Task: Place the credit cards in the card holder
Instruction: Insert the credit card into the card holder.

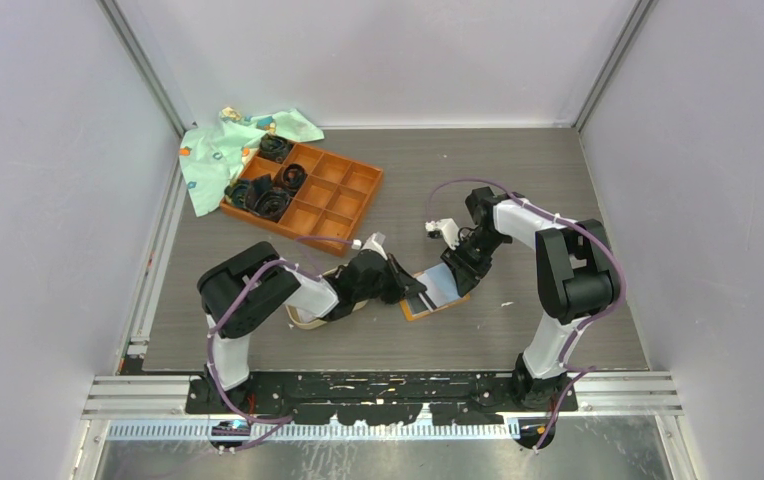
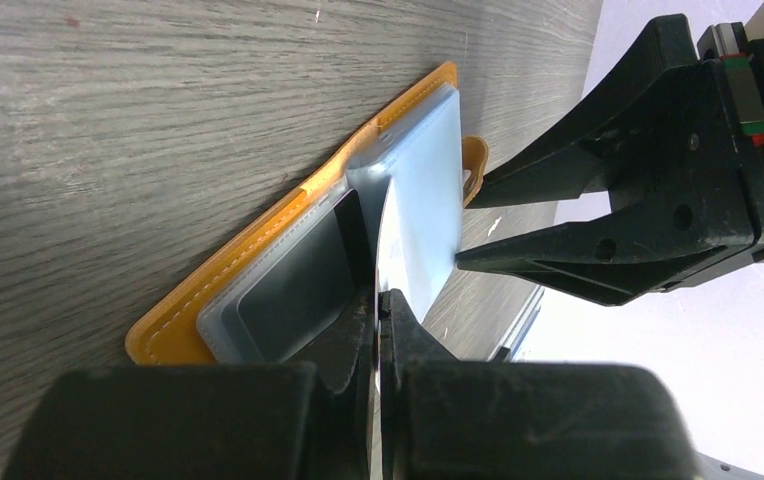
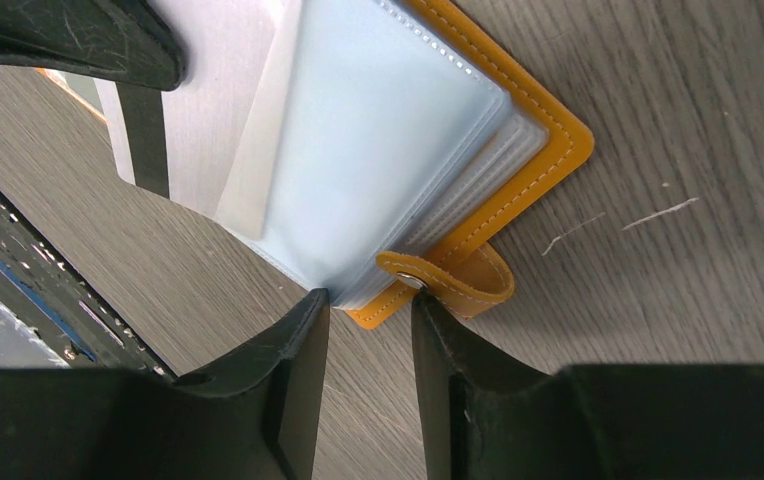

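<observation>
The orange card holder lies open on the table, its clear pockets fanned out. My left gripper is shut on a thin silver credit card, seen edge-on. That card, silver with a black stripe, has its far end under the raised top pocket. A dark card sits in a lower pocket. My right gripper is open, its jaws straddling the holder's corner. One tip touches the top pocket, the other the snap strap. Other cards are hidden.
An orange-brown compartment tray with black coiled items stands at the back left, with a green cloth beside it. An oval tan-rimmed dish lies under my left arm. Grey walls close in the table on three sides.
</observation>
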`<state>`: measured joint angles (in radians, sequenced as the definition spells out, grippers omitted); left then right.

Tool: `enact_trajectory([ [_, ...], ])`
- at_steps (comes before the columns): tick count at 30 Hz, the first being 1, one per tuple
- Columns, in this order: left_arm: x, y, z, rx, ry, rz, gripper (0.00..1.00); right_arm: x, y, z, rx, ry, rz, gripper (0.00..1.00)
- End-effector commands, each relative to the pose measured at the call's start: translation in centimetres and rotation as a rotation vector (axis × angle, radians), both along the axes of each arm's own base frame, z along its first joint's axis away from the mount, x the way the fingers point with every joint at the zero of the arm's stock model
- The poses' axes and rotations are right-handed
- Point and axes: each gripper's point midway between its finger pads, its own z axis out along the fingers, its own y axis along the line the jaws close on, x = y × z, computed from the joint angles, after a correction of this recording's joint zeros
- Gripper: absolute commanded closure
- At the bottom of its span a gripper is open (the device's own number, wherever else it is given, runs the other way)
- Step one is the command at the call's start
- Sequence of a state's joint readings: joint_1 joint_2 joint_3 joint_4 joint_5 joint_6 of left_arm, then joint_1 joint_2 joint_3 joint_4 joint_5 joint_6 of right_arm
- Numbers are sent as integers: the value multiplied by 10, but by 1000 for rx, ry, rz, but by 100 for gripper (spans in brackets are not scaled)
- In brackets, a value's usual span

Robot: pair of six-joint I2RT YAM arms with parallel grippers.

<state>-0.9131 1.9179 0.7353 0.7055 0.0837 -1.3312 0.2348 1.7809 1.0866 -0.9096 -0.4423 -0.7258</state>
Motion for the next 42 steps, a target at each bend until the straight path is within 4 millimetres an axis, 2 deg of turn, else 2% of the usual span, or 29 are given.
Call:
enact_trajectory([
  [1,-2,16,-24,128,49,17,100,18,5,1,0,-71,15,60],
  [18,5,4,-21,129,34,-16,100,22,10,7,10,-98,2,58],
  [22,7,2,-24,127,38,-27,98,34,11,23,29,-174,-49,53],
  [25,7,2,-26,127,42,-28,98,43,8,40,56,-256,-91,44],
  [29,9,3,-28,125,46,-31,96,45,9,62,114,-346,-80,38],
  [32,9,1,-29,121,48,-40,95,31,23,80,232,-396,26,39],
  [37,8,1,-29,116,49,-47,94,-23,53,97,508,-520,392,43],
  [39,8,-1,-29,113,49,-53,94,-39,61,93,557,-587,513,49],
  [42,7,-3,-30,108,51,-60,93,-43,78,90,552,-669,610,64],
])
